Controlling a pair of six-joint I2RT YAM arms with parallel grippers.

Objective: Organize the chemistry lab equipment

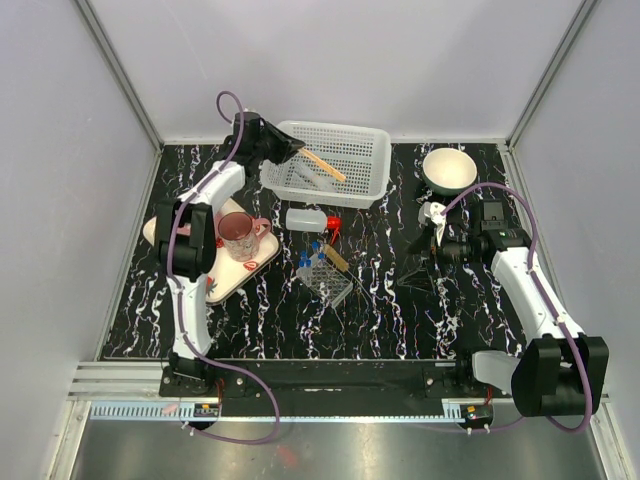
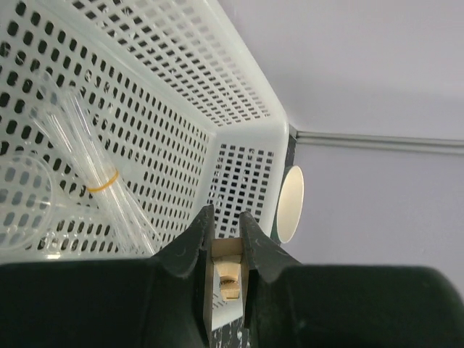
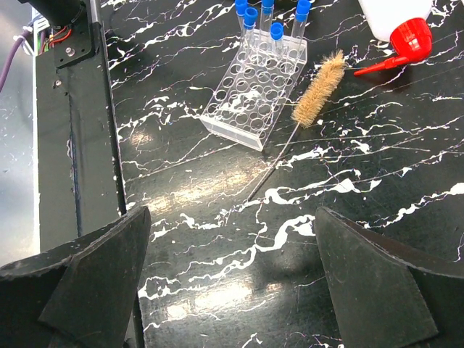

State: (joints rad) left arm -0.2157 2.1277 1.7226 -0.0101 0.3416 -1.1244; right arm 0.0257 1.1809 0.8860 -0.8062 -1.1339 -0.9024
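While the left hand [image 2: 225, 216] clamps the thin wooden sticks [image 2: 228, 264] between nearly closed fingers, it hangs at the 10 o'clock corner of the white basket [image 2: 239, 138], which sits at the table's [image 1: 400, 320] 12 o'clock. Clear pipettes [image 2: 87, 159] bound with a yellow band lie inside the basket. The right hand [image 3: 232, 217] hovers over the table toward 3 o'clock, fingers spread wide, gripping nothing. At its 9 o'clock, near the table's centre, stands the tube rack [image 3: 254, 94] with blue-capped test tubes [image 3: 276, 36] upright in it and a bristle brush [image 3: 319, 88] just beside it. The red-capped bottle [image 1: 303, 218] lies on its side at the rack's 12 o'clock.
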